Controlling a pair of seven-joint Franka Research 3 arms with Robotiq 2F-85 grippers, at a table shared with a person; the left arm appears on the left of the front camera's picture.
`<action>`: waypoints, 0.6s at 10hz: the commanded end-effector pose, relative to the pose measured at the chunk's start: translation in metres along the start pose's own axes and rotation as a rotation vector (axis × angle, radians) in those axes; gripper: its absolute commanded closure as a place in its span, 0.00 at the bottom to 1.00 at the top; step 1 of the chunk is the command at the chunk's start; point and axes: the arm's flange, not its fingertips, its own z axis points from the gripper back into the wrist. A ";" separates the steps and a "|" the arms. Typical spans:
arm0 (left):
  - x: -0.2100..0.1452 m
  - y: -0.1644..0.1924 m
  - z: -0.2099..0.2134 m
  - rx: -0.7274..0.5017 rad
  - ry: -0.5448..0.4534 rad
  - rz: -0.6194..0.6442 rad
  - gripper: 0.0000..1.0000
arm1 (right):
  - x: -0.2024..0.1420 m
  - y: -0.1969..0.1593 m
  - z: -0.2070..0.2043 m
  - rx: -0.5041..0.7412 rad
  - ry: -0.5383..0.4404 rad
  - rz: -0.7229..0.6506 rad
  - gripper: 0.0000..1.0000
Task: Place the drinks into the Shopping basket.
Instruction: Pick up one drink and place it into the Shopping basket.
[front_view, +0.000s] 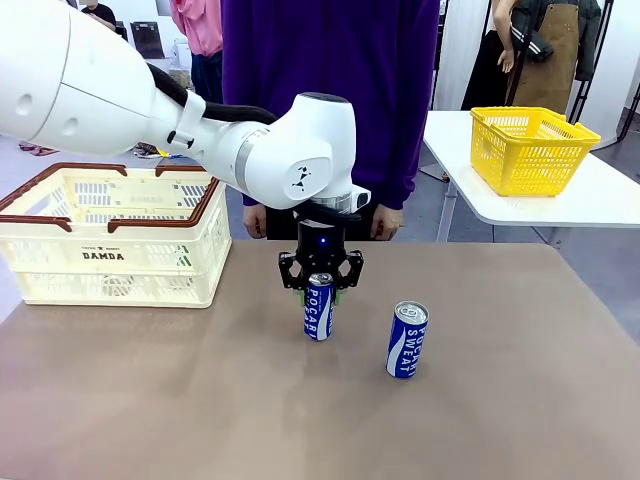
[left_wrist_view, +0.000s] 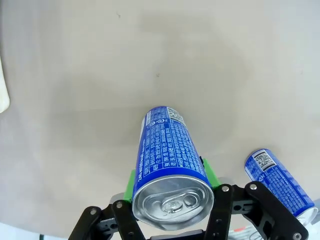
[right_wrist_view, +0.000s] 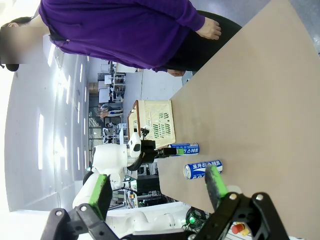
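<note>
"Grasping step, then?"
"Yes. The left gripper pinches the upright Pocari Sweat can on the table — right gripper fingers spread, empty. Next, I'd judge: lift it over the Shopping basket rim — leftward."

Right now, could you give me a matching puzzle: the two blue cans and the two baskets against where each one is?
Things:
1. left blue metal can
2. right blue metal can
3. cream slotted plastic basket
4. yellow mesh plastic basket

Places:
A. on the white side table
B. standing free on the brown table
C. between the green pads of the left gripper
D. at the brown table's left end

Pairs: 1-C, 2-B, 3-D, 4-A
</note>
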 end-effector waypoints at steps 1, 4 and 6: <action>0.000 0.003 -0.002 -0.014 -0.006 -0.010 1.00 | 0.001 0.001 0.000 0.019 -0.002 0.022 0.00; 0.001 0.005 -0.003 -0.010 -0.007 -0.010 1.00 | 0.001 0.001 0.000 0.019 -0.002 0.022 0.00; -0.004 0.010 0.012 -0.028 -0.043 -0.020 1.00 | 0.001 0.001 0.000 0.019 -0.002 0.022 0.00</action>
